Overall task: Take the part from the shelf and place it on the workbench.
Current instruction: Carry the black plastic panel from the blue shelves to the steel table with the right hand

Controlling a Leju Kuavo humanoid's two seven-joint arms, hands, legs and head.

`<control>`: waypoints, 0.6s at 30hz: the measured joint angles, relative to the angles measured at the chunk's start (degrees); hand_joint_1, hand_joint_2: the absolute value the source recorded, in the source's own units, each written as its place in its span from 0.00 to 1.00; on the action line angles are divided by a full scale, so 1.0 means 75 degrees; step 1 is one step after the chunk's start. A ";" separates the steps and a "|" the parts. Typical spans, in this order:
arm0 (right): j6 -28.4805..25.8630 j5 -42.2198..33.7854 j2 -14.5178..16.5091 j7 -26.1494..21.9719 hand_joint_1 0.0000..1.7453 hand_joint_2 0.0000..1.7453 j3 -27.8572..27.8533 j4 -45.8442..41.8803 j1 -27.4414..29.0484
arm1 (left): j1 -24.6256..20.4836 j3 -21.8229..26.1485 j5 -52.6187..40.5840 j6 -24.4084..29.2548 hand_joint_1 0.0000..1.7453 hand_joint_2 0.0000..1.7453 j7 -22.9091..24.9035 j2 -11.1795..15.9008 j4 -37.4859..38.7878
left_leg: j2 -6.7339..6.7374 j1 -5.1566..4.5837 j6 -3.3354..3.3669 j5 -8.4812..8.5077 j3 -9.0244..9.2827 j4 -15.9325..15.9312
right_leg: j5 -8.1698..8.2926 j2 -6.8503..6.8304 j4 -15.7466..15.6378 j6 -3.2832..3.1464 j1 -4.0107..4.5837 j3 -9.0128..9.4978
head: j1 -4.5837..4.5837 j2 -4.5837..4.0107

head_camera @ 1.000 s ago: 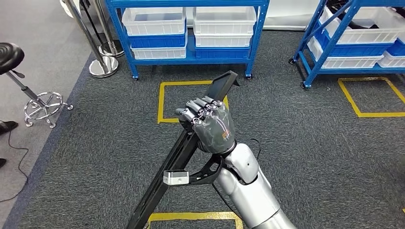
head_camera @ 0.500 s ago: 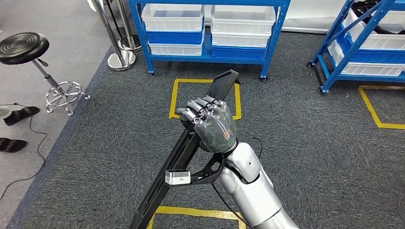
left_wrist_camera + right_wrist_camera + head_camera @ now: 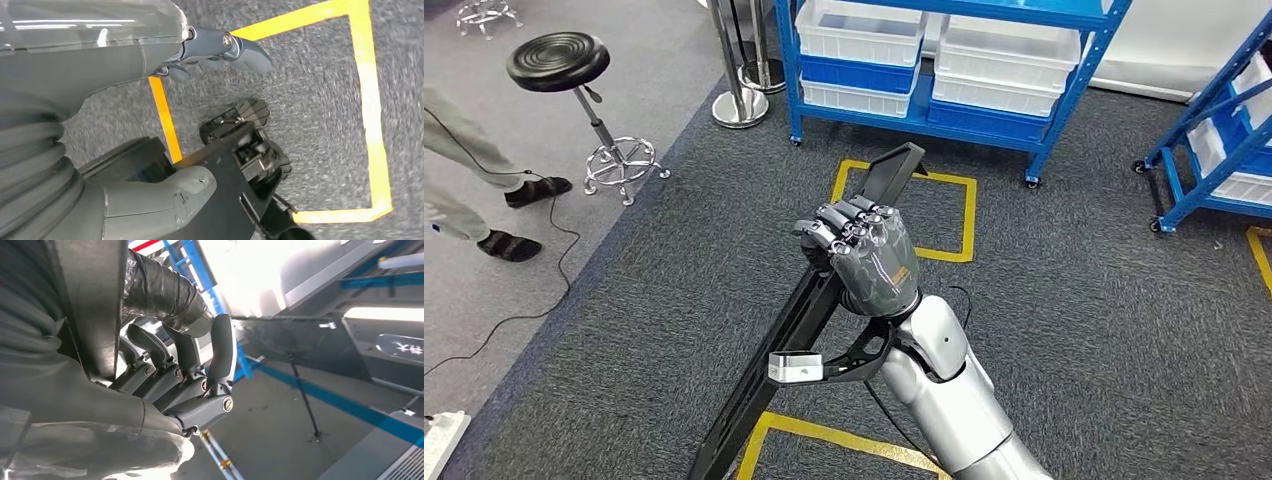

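A: What has the right hand got?

B: Its dark fingers are curled round a long, flat black part, a matte bar raised slantwise over the nubby grey carpet; a blue steel shelf with white plastic bins stands beyond.

A: And the left hand?

B: Hanging over yellow floor tape; thumb and fingers apart, holding nothing.

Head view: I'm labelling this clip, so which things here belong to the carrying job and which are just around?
Job:
- long black part
- right hand gripping it
- blue shelf with white bins

Just around:
- black stool
- yellow floor square
- person's feet
- metal posts
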 joint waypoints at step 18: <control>0.0000 -0.1035 -0.0385 0.0220 1.00 1.00 0.0492 0.0061 -0.0136 | 0.0046 0.0050 0.0054 -0.0006 0.00 1.00 0.0033 -0.0103 0.0000 | -0.0124 0.0013 -0.0227 -0.0674 -0.0362 0.0974 | 0.0312 0.0759 -0.0047 -0.0285 -0.0016 -0.0269 | -0.0003 0.0000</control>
